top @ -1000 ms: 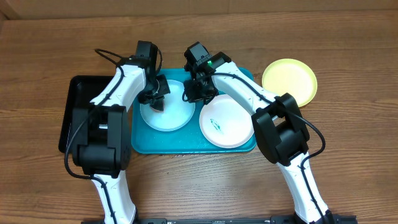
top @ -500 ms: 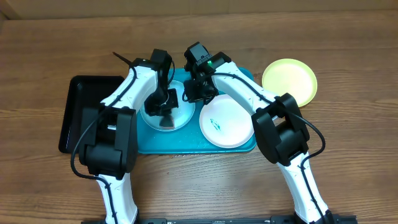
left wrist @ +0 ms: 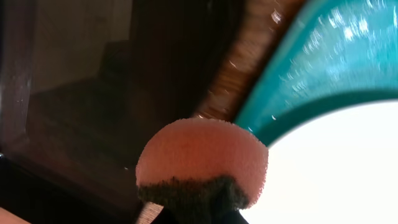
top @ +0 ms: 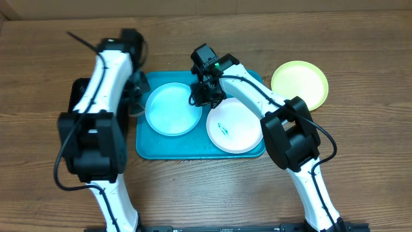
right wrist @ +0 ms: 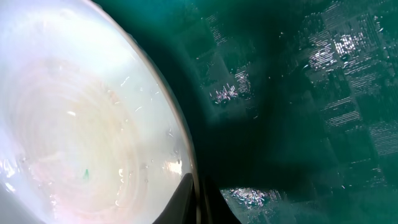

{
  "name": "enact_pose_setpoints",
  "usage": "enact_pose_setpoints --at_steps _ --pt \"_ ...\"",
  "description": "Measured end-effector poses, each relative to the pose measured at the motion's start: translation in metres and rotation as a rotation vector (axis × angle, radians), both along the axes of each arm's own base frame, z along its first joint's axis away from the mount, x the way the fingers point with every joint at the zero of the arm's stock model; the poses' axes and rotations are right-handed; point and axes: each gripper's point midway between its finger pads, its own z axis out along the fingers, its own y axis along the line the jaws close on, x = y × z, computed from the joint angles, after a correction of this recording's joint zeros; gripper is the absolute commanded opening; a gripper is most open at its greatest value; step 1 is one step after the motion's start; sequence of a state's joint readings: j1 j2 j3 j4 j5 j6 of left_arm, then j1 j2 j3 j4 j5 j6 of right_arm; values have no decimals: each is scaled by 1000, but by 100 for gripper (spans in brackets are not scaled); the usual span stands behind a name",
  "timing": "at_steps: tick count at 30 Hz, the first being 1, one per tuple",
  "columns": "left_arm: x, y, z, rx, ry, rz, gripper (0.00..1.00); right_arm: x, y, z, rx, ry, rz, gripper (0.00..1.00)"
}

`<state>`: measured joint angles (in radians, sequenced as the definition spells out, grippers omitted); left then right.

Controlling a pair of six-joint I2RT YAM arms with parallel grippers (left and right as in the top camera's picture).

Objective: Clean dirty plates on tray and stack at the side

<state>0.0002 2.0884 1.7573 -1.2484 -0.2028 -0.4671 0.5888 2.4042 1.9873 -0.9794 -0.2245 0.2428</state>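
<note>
The pale blue plate [top: 168,111] lies on the left of the teal tray [top: 193,149]. My right gripper [top: 199,96] is shut on its far right rim; the right wrist view shows the fingers [right wrist: 200,200] pinching the rim of the plate [right wrist: 74,124]. My left gripper [top: 134,96] is at the tray's left edge, shut on a pink sponge [left wrist: 202,155] with a dark scouring side, beside the plate [left wrist: 336,174]. The white plate [top: 235,125] with a small green smear lies on the tray's right. The yellow-green plate [top: 299,84] lies on the table to the right.
A narrow black tray [top: 77,96] lies left of the teal tray, partly under my left arm; it also shows in the left wrist view [left wrist: 93,93]. Wooden table [top: 360,167] surrounds everything.
My left arm has swung left off the middle of the pale blue plate to the tray's left edge, with the sponge in it. The right arm has not moved.
</note>
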Motion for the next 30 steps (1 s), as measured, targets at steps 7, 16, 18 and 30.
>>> enact_pose_setpoints --at_steps 7,16,18,30 --pt "-13 62 -5 -46 -5 171 5 1 1 0 3 -4 0 4" --pt "-35 72 -60 -110 11 239 6 2 -1 2 -18 -17 0 4" --pt "-35 71 -65 -115 7 238 20 2 -6 4 -63 -33 5 4" --pt "-39 91 -66 -99 -1 260 88 26 -27 101 -426 -480 25 4"
